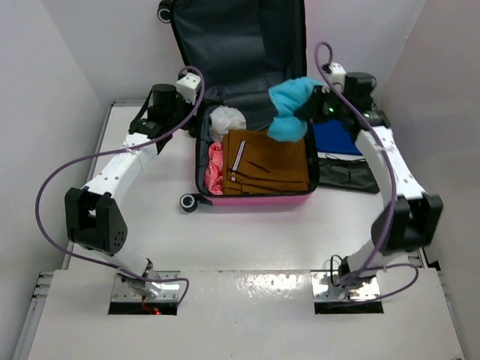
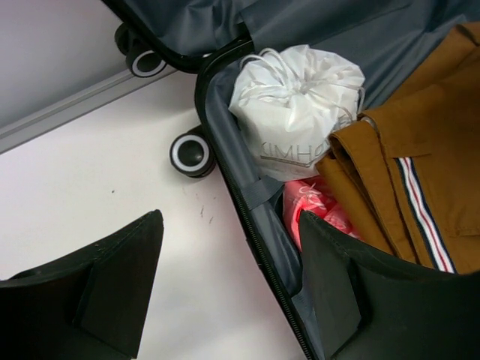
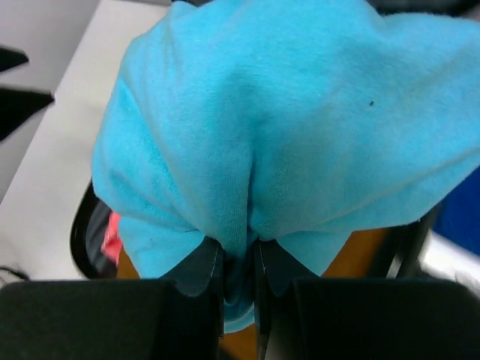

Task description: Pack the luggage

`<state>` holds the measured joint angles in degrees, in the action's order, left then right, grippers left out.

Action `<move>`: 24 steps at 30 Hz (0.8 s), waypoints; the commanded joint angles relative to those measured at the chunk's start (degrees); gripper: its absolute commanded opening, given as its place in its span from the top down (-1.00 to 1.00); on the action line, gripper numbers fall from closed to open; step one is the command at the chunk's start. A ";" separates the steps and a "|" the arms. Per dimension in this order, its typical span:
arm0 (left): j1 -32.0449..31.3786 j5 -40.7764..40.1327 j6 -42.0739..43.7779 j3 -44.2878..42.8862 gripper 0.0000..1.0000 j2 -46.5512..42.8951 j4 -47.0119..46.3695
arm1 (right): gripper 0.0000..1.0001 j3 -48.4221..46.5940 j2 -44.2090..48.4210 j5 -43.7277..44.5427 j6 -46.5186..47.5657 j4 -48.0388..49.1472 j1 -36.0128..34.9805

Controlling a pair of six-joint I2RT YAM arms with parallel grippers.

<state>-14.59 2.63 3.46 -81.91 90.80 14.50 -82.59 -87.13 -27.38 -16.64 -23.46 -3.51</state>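
The hot-pink luggage [image 1: 259, 199] lies open at the table's middle back, its grey-lined lid [image 1: 240, 45] standing up. Inside are folded brown trousers [image 1: 266, 161], a white drawstring bag [image 1: 226, 120] and a pink bundle [image 1: 214, 166]. My right gripper [image 1: 313, 107] is shut on a turquoise cloth [image 1: 290, 109], held above the case's right side; the cloth fills the right wrist view [image 3: 285, 120]. My left gripper [image 1: 196, 112] is open and empty at the case's back left corner, its fingers [image 2: 337, 285] straddling the zipper edge [image 2: 255, 232].
A blue garment [image 1: 335, 139] and a dark folded item [image 1: 346, 174] lie on the table right of the case. White walls close in the table on the left, back and right. The case's black wheels [image 2: 189, 154] stick out on the left.
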 commanded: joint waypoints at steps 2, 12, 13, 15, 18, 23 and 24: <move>1.58 -0.17 -1.96 -0.53 -0.55 -1.33 -2.63 | 1.00 -8.19 -10.76 3.91 -3.13 13.17 -3.69; 3.34 -2.10 -1.88 1.23 -0.55 -1.86 -2.64 | 0.97 -30.08 -36.86 21.12 3.36 -6.22 -8.00; 3.34 -2.11 -1.88 1.23 -0.55 -1.86 -2.64 | 0.81 -30.52 -37.84 22.61 4.16 -7.46 -8.53; 3.86 -2.11 -1.88 1.23 -0.55 -0.81 -2.64 | 0.59 -33.33 -41.79 24.46 6.18 -12.20 -9.76; 3.87 -2.11 -1.88 0.09 -0.55 -0.11 -2.64 | 0.03 -33.87 -43.82 25.35 5.66 -17.57 -10.38; 3.87 -1.58 -1.27 0.08 -0.55 0.43 -2.11 | -0.29 -27.91 -40.40 24.83 3.64 -20.21 -10.64; 3.87 -1.58 -1.27 0.08 -0.55 0.43 -2.11 | -0.39 -27.11 -39.61 24.22 3.20 -20.65 -10.21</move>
<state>-11.46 1.04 2.28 -81.01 91.05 13.65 -112.92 -129.99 -4.05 -12.16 -34.57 -14.46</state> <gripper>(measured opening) 0.775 0.671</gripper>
